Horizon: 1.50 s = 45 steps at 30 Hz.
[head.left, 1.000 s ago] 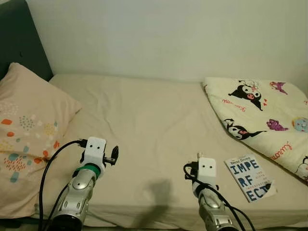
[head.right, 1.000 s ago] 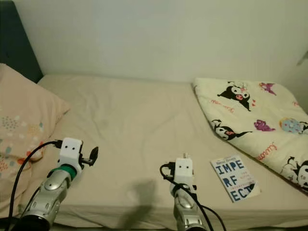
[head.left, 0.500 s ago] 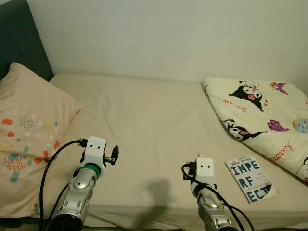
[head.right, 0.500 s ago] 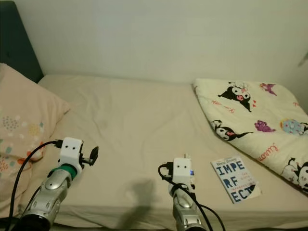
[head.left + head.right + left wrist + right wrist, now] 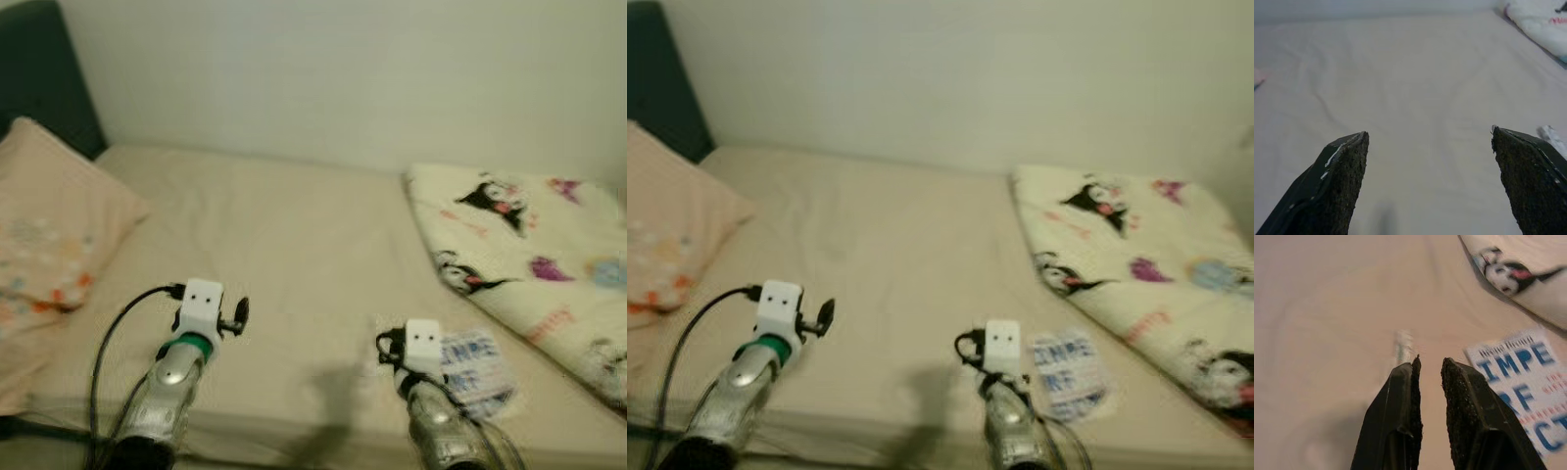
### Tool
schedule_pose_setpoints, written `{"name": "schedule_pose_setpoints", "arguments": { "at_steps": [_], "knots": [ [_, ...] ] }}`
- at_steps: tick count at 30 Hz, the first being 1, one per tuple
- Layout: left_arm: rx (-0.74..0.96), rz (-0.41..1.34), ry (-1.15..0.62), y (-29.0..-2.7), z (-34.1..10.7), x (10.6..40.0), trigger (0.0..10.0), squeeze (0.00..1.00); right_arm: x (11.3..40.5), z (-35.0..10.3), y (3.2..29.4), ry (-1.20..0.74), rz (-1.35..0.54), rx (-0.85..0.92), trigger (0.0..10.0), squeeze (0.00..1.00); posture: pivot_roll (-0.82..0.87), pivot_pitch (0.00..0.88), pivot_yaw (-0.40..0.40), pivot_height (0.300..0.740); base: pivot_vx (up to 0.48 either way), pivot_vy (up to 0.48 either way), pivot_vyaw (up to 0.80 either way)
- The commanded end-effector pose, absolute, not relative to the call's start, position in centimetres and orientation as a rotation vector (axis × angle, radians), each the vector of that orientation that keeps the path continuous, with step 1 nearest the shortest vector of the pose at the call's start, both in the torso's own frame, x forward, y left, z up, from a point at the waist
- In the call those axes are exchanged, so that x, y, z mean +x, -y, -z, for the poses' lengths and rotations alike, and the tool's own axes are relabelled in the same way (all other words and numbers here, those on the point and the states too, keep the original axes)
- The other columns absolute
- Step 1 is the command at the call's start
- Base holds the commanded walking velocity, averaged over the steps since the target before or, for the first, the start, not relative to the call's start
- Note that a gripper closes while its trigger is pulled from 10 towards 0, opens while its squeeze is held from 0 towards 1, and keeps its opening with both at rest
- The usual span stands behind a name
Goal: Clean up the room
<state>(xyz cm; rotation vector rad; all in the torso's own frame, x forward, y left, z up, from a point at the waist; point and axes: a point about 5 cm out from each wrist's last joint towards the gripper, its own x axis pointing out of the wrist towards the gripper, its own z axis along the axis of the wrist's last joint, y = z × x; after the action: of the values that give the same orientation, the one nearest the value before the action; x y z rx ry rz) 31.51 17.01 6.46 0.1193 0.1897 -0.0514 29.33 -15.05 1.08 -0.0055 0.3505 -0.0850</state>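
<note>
Right wrist view looks down the right gripper, whose two black fingers are nearly pressed together with only a narrow slit between them and nothing held. Just beside those fingertips, on the side toward the patterned blanket, lies a book with a white cover and large blue lettering, flat on the beige bed sheet; it is close to the gripper but not touching it. A small pale object lies on the sheet just beyond the fingertips, too blurred to identify. From the head views, which are blurred, the book rests near the front edge of the bed, directly to the right of the right arm's white wrist block, with the cartoon-printed blanket folded beyond it. The left gripper hovers over bare sheet, its fingers spread wide and empty, well apart from the book. A peach pillow lies at the bed's left end against a dark headboard.
</note>
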Motion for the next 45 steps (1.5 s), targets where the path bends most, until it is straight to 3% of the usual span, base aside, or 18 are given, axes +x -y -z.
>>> {"name": "schedule_pose_setpoints", "arguments": {
  "at_steps": [1,16,34,45],
  "knots": [
    [0.086,0.051,-0.224,-16.7,-5.7,31.2,10.0,0.00,28.8,-0.4,15.4,-0.379,0.096,-0.001,10.0,0.00,0.14,0.000,0.003,0.740,0.000,0.000,0.00],
    [0.046,0.031,-0.267,-17.0,-5.4,31.2,10.0,0.00,28.8,-0.3,15.5,-0.386,0.104,0.006,10.0,0.00,0.14,0.000,0.006,0.740,0.000,0.381,0.00],
    [0.113,0.083,-0.292,-17.0,-5.3,31.5,10.0,0.00,28.7,-0.3,16.5,-0.389,0.192,0.011,10.0,0.00,0.14,0.000,0.022,0.740,0.000,0.000,0.00],
    [0.154,0.131,-0.221,-16.1,-7.0,32.8,10.0,0.00,28.9,-1.0,17.0,-0.333,0.211,0.053,10.0,0.00,0.12,0.000,0.035,0.740,0.000,0.000,0.00]
  ]
}}
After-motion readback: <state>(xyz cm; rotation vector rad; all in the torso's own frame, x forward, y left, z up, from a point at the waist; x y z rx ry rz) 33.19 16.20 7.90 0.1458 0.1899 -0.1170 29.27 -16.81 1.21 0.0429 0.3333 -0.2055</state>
